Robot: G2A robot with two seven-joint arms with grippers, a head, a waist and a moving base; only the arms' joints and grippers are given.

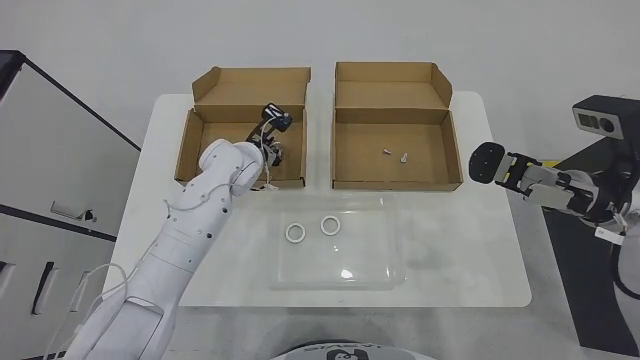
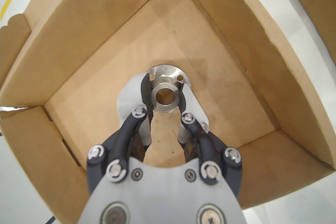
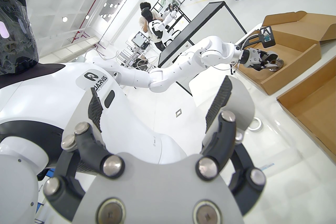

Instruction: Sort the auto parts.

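The round silver metal flanged bushing [image 2: 170, 93] is pinched by the left gripper [image 2: 164, 92] low inside the brown cardboard box [image 1: 215, 150] at centre left of the top view. If let go tilted, it could be sent rolling. The right gripper [image 3: 160, 93] is held spread, empty.

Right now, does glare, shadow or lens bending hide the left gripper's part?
No: left wrist view, the metal flange in the left gripper is evenly lit, faint shadow on the box floor, walls bowed by the lens; top view, glints on the clear tray.
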